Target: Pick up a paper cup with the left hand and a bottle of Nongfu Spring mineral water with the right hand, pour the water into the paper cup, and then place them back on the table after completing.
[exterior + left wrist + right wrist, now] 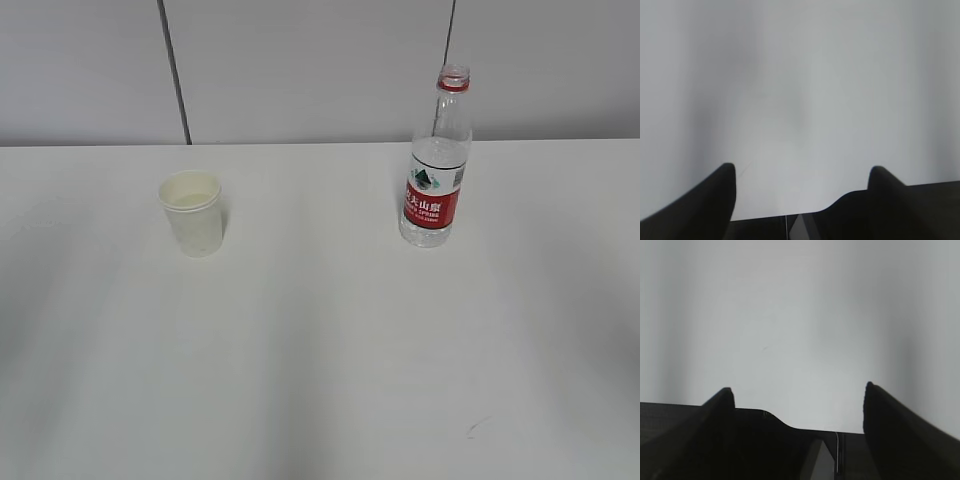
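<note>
A white paper cup [193, 213] stands upright on the white table [320, 350], left of centre. A clear uncapped Nongfu Spring bottle [436, 160] with a red label stands upright at the right; clear water [424, 232] shows low in it. Neither arm shows in the exterior view. In the left wrist view my left gripper [802, 170] is open and empty over bare table. In the right wrist view my right gripper [799, 392] is open and empty over bare table. Cup and bottle are out of both wrist views.
A grey panelled wall [320, 60] runs behind the table's far edge. A small dark mark [475, 428] lies on the tabletop at the front right.
</note>
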Tool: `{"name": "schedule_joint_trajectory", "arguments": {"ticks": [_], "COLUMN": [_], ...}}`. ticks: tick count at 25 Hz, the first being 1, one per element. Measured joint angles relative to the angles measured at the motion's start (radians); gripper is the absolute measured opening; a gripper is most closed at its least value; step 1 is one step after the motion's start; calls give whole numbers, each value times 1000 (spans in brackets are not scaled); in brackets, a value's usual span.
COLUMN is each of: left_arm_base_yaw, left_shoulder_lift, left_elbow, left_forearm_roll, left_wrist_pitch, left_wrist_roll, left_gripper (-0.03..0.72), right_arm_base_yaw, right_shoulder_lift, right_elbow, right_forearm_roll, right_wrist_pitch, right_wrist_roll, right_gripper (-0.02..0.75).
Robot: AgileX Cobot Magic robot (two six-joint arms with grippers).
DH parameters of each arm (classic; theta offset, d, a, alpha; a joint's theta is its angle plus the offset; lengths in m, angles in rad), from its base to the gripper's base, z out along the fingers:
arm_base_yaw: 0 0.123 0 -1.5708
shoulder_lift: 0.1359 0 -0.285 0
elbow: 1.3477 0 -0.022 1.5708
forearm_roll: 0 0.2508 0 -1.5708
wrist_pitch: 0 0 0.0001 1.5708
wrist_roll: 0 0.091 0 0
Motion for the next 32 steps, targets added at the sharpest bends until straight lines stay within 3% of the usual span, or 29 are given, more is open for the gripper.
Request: {"name": "schedule_joint_trajectory", "arguments": {"ticks": [5,12,21,32], "left_arm_base_yaw": [0,0,0,0], "left_shoulder_lift": [-203,-471,-723,-915], "left_elbow": [85,186,323,471], "left_forearm_roll": [-2,39,14,4], "left_wrist_pitch": [13,24,-17,-125], "left_wrist_roll": [31,47,49,66], "left_gripper": [500,499,499,499], "right_arm_base_yaw": [0,0,0,0], "right_shoulder_lift": [-175,-409,-684,-790], "right_elbow": [29,187,353,484], "right_forearm_roll": [-2,-11,-15,-17], "right_wrist_pitch": [5,18,12,-109], "right_wrist_roll": [-13,-81,-190,-200], "right_gripper": [588,588,588,587]}}
